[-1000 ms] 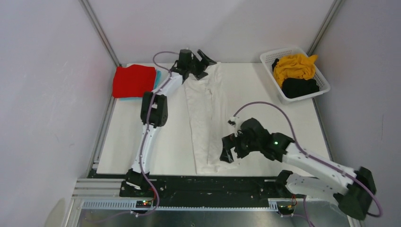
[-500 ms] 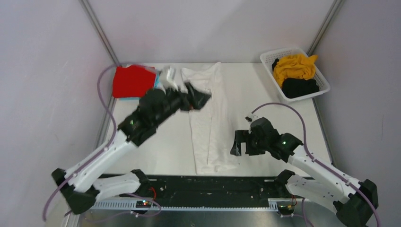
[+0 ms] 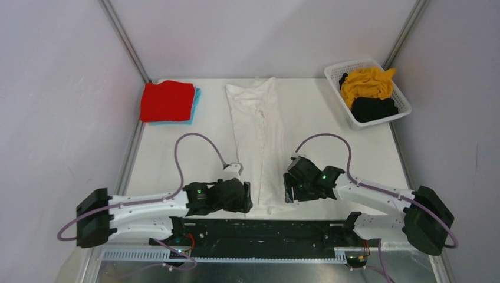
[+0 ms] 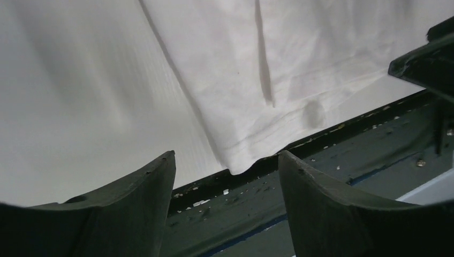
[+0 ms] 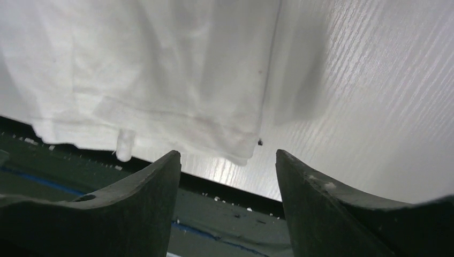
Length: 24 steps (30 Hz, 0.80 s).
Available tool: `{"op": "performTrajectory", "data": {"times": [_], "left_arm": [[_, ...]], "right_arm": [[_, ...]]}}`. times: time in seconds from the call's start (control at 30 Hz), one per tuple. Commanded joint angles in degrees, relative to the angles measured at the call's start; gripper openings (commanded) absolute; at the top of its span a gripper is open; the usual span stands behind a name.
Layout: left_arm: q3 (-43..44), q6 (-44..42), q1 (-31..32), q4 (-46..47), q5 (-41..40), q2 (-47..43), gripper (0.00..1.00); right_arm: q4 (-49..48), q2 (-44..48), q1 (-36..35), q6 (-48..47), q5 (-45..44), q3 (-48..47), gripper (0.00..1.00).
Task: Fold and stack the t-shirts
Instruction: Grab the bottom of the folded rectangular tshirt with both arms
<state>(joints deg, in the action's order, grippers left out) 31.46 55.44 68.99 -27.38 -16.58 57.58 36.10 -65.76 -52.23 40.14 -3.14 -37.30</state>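
A white t-shirt [image 3: 257, 141], folded into a long narrow strip, lies down the middle of the table from the back edge to the front edge. My left gripper [image 3: 246, 197] is open and empty, low beside the shirt's near left corner [image 4: 235, 155]. My right gripper [image 3: 288, 188] is open and empty beside the shirt's near right corner [image 5: 235, 150]. A folded red t-shirt [image 3: 167, 100] lies on a folded light blue t-shirt [image 3: 195, 101] at the back left. The mustard yellow t-shirt [image 3: 368, 81] and black t-shirt [image 3: 374, 108] sit crumpled in the basket.
The white slotted basket [image 3: 337, 73] stands at the back right corner. The dark metal rail [image 3: 265, 229] carrying the arm bases runs along the table's front edge, just under both grippers. Grey walls close in the back and sides.
My left arm has swung from the shirt's far collar end down to its near left corner. My right gripper has dropped closer to the near right corner. The shirt lies where it was.
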Motion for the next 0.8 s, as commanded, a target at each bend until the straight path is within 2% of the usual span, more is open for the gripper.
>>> {"op": "performTrajectory", "data": {"times": [0.0, 0.13, 0.27, 0.4, 0.5, 0.53, 0.6, 0.73, 0.77], "left_arm": [[3.4, 5.3, 2.6, 1.8, -1.2, 7.0, 0.72], [4.3, 6.2, 3.7, 2.4, -0.1, 13.0, 0.64], [4.0, 7.6, 4.0, 4.0, 1.8, 18.4, 0.61], [4.7, 8.3, 4.5, 5.2, 3.6, 21.7, 0.47], [4.9, 9.3, 5.0, 5.2, 4.1, 22.4, 0.25], [4.9, 9.8, 5.0, 5.2, 4.2, 22.7, 0.10], [3.8, 10.8, 4.9, 5.0, 4.5, 22.9, 0.01], [0.7, 13.0, 5.0, 4.7, 6.1, 21.7, 0.00], [0.0, 13.3, 4.9, 4.6, 6.4, 20.7, 0.00]], "right_arm": [[-4.2, -4.1, -2.0, 2.7, -4.6, -0.1, 0.64], [-5.0, -7.7, -2.6, 3.0, -4.8, -0.1, 0.61], [-4.2, -9.3, -3.0, 3.4, -4.8, -0.1, 0.59], [-2.3, -8.5, -3.6, 4.2, -5.5, 0.5, 0.52], [-1.6, -7.2, -4.0, 5.0, -5.5, 1.6, 0.45], [-1.6, -7.0, -4.0, 5.4, -5.3, 2.1, 0.43], [-1.6, -6.4, -4.0, 6.3, -5.4, 3.0, 0.34], [0.8, -4.6, -4.0, 7.3, -7.2, 3.6, 0.23], [1.7, -3.7, -4.0, 7.5, -7.3, 3.7, 0.17]]}}
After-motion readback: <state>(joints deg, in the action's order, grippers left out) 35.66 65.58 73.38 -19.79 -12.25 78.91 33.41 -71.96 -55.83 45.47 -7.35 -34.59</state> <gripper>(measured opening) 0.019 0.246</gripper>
